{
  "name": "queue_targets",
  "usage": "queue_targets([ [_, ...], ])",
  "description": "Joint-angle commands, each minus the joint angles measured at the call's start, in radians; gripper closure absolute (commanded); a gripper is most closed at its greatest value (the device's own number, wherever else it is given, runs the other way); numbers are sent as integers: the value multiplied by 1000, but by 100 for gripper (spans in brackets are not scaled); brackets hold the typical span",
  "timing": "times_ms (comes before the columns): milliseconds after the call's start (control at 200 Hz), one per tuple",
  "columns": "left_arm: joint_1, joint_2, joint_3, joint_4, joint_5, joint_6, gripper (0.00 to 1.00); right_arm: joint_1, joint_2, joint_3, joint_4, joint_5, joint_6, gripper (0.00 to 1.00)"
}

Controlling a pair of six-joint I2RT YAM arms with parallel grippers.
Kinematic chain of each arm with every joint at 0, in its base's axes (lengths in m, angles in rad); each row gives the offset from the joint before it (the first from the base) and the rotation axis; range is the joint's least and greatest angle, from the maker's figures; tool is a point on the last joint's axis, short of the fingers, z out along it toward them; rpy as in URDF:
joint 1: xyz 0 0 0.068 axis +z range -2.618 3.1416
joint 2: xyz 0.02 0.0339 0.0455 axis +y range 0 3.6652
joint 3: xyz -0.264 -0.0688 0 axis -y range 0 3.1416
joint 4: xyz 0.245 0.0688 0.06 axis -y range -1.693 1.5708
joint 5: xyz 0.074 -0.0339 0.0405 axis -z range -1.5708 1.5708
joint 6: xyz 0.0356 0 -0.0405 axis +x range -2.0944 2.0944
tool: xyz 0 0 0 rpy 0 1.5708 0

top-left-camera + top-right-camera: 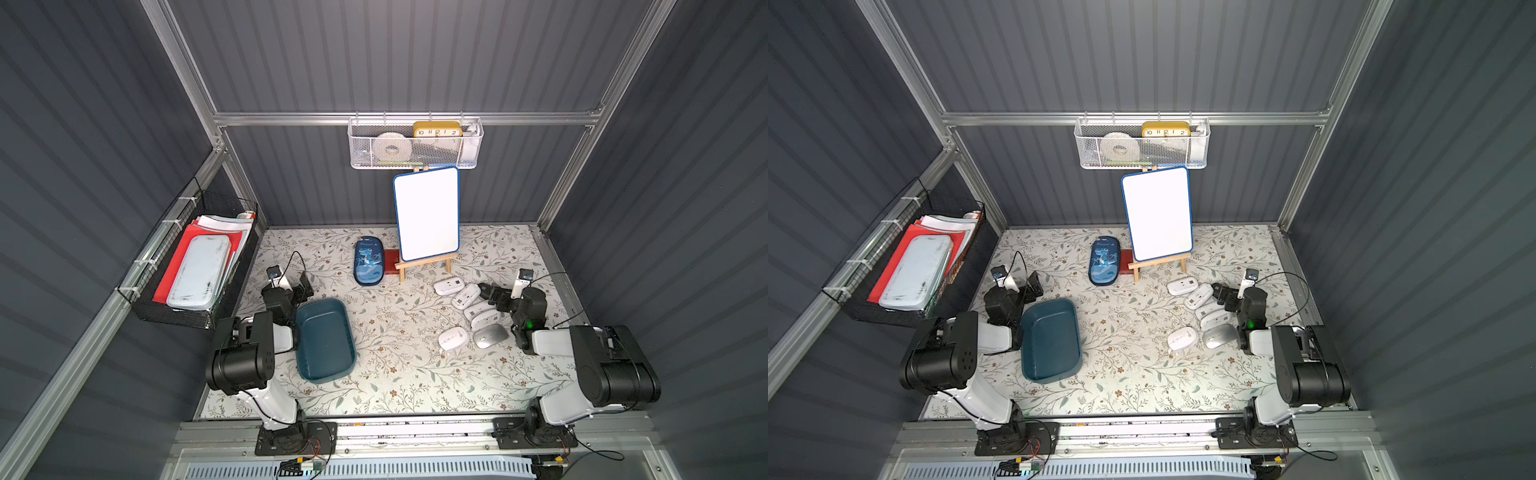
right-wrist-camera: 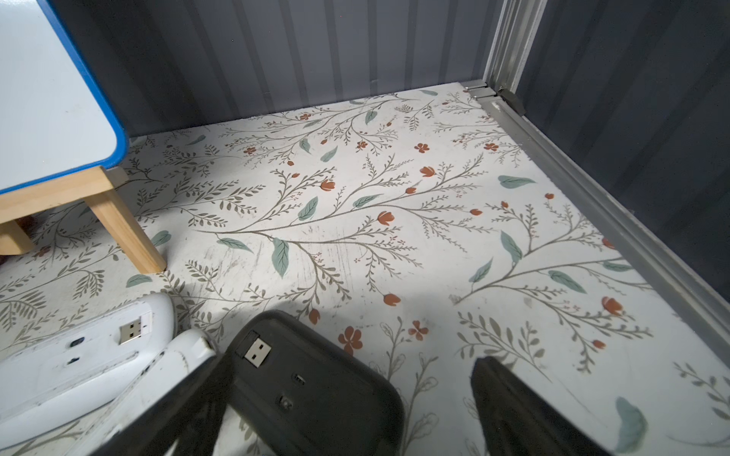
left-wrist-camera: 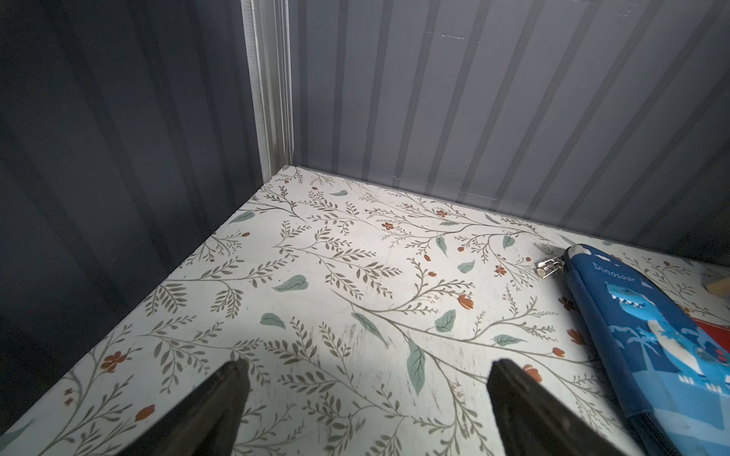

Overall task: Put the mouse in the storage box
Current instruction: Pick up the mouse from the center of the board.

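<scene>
The storage box [image 1: 324, 338], a shallow dark teal tub, sits empty at the left of the floral table in both top views [image 1: 1050, 338]. Several white mice [image 1: 466, 296] and a silver mouse [image 1: 490, 336] lie in a cluster at the right. My right gripper [image 1: 488, 291] is open at the cluster's far right. In the right wrist view a black mouse [image 2: 316, 395] lies underside up between the fingers of the right gripper [image 2: 351, 367], close to one finger and apart from the other. My left gripper [image 1: 305, 284] stands open behind the box, over bare table [image 3: 367, 367].
A blue dinosaur pencil case [image 1: 366, 261] and a red item [image 1: 390, 262] lie at the back centre, next to a whiteboard on a wooden easel [image 1: 427, 214]. A white mesh basket [image 1: 415, 143] hangs on the back wall and a black wire basket [image 1: 195, 266] on the left wall.
</scene>
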Motion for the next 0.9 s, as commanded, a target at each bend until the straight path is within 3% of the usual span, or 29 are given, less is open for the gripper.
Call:
queue_targets([
  [0, -2, -6, 7, 12, 11, -8, 1, 1, 1, 5, 19, -11, -5, 1],
  [125, -2, -7, 4, 15, 7, -11, 1, 1, 2, 5, 17, -5, 1, 1],
  [200, -16, -37, 18, -20, -149, -46, 1, 0, 3, 5, 22, -10, -5, 1],
  [265, -28, -113, 91, -219, -209, -76, 1, 9, -22, 4, 31, 62, 11, 1],
  [315, -29, -175, 176, -435, -213, -123, 1, 27, -113, 14, -68, 135, 8, 1],
  [380, -29, -243, 234, -590, -206, -207, 1, 37, -259, 52, -246, 154, 12, 1],
  [475, -28, -331, 297, -783, -170, -357, 1, 34, -450, 126, -513, 205, 191, 1],
  [575, -26, -379, 340, -905, -100, -412, 1, 21, -540, 143, -677, 291, 464, 1],
  [630, -23, -403, 343, -956, -79, -466, 1, -11, -566, 161, -783, 199, 555, 1],
  [715, -20, -431, 352, -1051, -61, -537, 1, -21, -587, 159, -816, -68, 506, 1],
  [770, -20, -444, 351, -1084, -23, -543, 1, -20, -593, 165, -870, -162, 513, 1],
  [896, -20, -438, 326, -1083, 216, -527, 1, -5, -570, 225, -1108, -278, 537, 2],
])
